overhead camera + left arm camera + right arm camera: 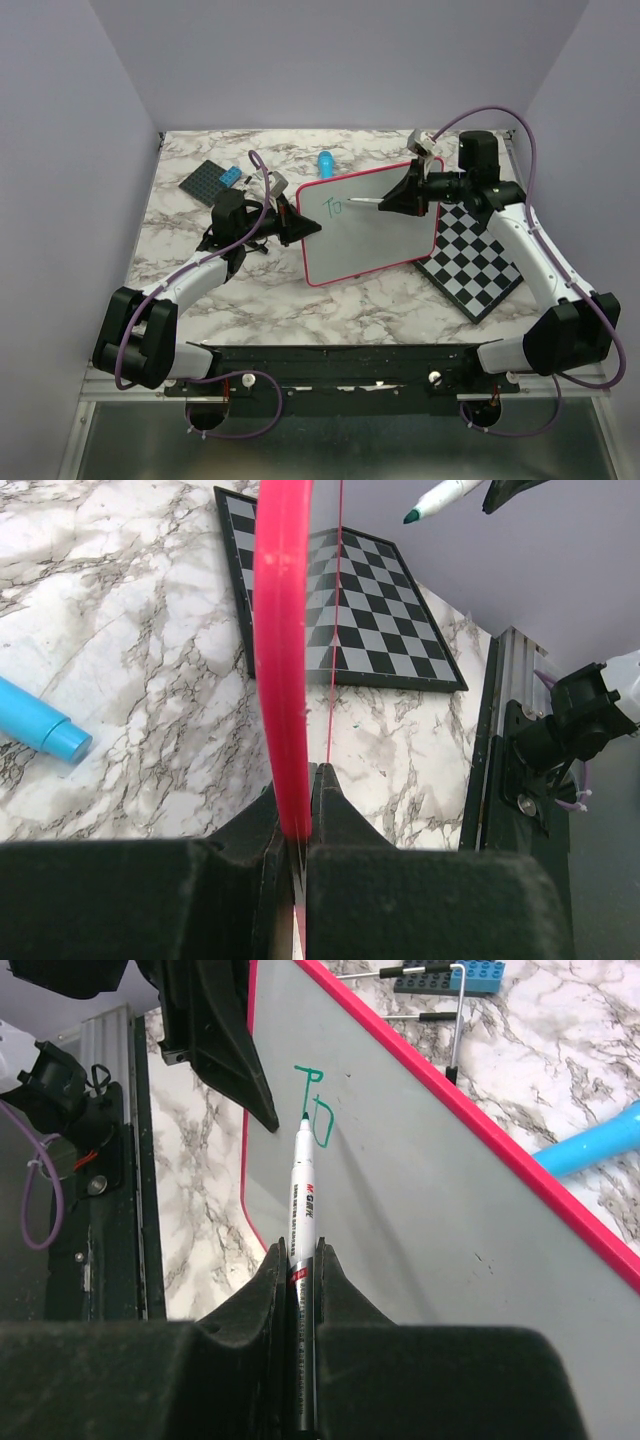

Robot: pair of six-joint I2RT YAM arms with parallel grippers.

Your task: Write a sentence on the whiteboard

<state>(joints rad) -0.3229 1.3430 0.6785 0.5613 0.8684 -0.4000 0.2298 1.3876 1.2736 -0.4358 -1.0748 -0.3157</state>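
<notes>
On whiteboard (375,232): green "To" (333,207); right gripper (298,1255) clamps marker (302,1195), left gripper (300,805) clamps rim (282,630).

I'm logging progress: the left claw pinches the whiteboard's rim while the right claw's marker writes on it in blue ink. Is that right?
Not quite: the ink is green, not blue. The right wrist view shows the marker, shut in the right claw, with its tip at green letters on the whiteboard. The left claw does pinch the rim.
</notes>
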